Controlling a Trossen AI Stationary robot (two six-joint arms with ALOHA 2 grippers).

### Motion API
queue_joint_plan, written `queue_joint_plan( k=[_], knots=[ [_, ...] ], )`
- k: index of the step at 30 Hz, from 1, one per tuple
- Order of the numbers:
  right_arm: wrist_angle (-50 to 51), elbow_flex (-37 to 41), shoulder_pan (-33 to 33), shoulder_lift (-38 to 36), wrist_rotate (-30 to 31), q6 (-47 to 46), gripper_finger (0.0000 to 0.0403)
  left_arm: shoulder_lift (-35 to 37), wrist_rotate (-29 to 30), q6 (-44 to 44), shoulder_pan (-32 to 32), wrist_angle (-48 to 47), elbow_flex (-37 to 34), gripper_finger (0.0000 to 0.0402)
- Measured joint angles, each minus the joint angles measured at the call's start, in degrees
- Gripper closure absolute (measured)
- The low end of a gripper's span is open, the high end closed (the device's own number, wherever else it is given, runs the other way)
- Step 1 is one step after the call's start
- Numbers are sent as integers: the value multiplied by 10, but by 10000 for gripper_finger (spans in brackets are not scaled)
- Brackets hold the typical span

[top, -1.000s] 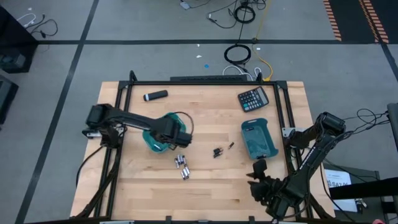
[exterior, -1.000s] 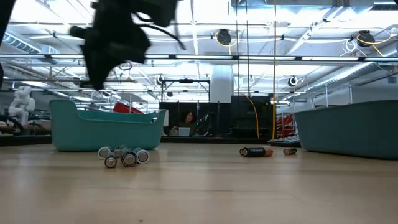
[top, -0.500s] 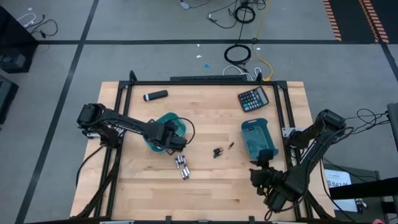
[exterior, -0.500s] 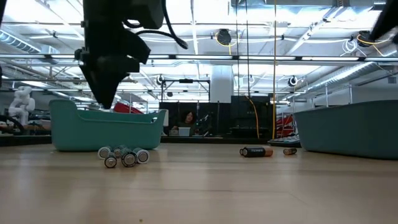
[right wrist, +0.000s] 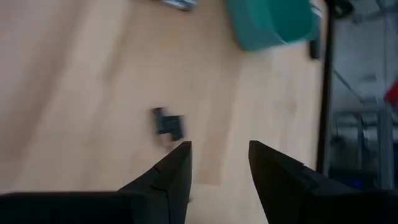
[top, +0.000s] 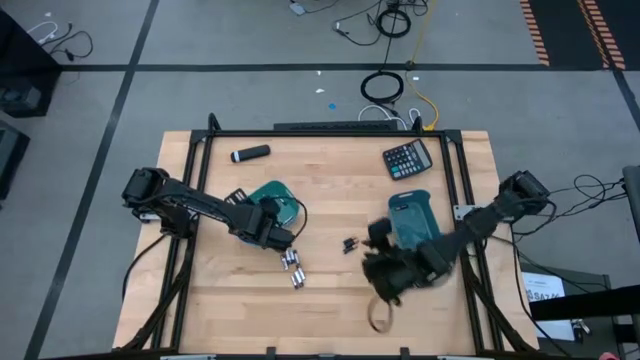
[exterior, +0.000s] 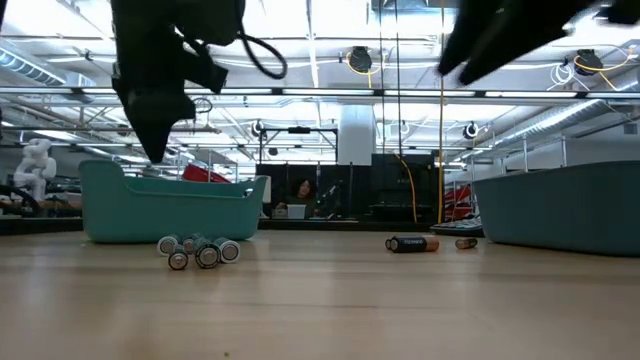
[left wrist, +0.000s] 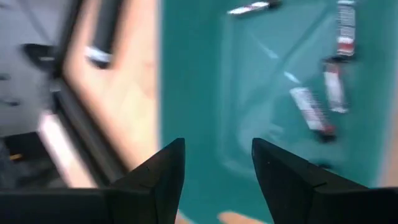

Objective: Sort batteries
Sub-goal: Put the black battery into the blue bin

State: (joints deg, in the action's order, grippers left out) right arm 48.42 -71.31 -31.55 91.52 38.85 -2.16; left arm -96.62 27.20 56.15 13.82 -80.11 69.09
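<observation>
Hovering over the teal bin [top: 268,196], the left gripper [left wrist: 216,163] is open and empty. Right gripper [right wrist: 219,163], open too, hangs above dark batteries [top: 350,244] mid-table.

Two teal bins [top: 272,192] [top: 410,208] sit on the table, with one calculator [top: 407,158], one black marker [top: 250,153], about six silvery batteries [top: 293,264] and roughly three small dark batteries [top: 351,243].

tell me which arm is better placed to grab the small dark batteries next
Right, probably. The right gripper is open, just beside the small dark batteries, which show ahead of its fingers in its wrist view. The left gripper is open over the left teal bin, farther off.
</observation>
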Motion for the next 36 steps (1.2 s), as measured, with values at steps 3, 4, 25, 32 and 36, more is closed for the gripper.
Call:
queue_joint_plan(
  k=[3, 4, 25, 32, 36],
  knots=[
    [-34, 0, 56, -1, 1, -5, 252, 0, 57, 5, 21, -27, 0, 212],
    [-38, 0, 71, -1, 0, -20, 252, 2, 77, 5, 30, -29, 0, 218],
    [-24, 0, 185, 25, -249, 86, 278, 42, 368, 98, 263, 53, -16, 299],
    [31, 1, 234, 103, -273, 140, 263, 93, 377, 141, 269, 61, -86, 299],
    [43, 1, 250, 117, -299, 164, 256, 156, 373, 141, 275, 66, -108, 299]
  ],
)
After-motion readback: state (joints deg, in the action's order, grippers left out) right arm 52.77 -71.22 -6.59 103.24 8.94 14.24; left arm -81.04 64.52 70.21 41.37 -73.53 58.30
